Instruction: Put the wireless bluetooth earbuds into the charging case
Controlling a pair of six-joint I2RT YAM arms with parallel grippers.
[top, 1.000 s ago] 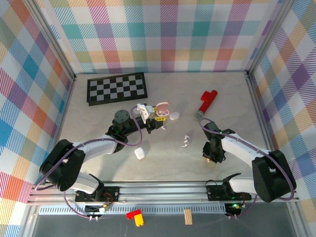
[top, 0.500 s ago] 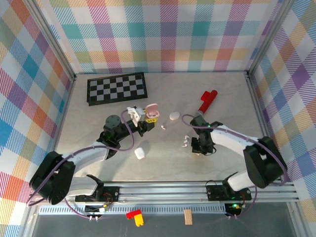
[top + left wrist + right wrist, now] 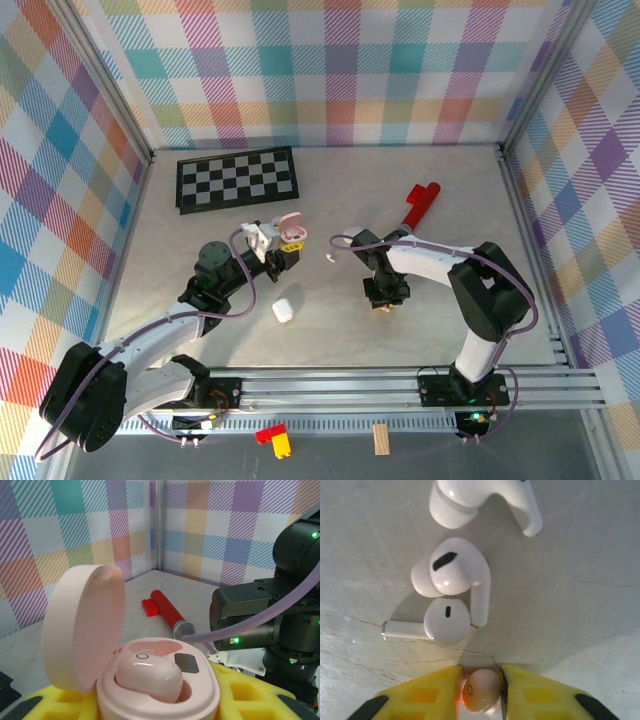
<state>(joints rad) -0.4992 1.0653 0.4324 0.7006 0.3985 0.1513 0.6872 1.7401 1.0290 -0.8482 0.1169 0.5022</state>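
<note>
left gripper (image 3: 271, 242) clamps open pink case (image 3: 80, 630), seated earbud (image 3: 147, 677) inside | right gripper (image 3: 384, 297) pinches pale earbud (image 3: 481, 689), half hidden between pads | three white earbuds (image 3: 452, 580) just ahead, lower two touching, top one cut off | bare table (image 3: 580, 580) around them

Black-white checkerboard (image 3: 237, 179) lies flat, upper left of marble table (image 3: 330, 345). Red cylinder (image 3: 417, 206) right of centre, angled; red block (image 3: 149, 606) touches one end, grey mesh tip at other. Bottom edge of frame: red-yellow brick (image 3: 275, 438), wooden block (image 3: 380, 438), apart. Plaid walls (image 3: 350, 70) around.
</note>
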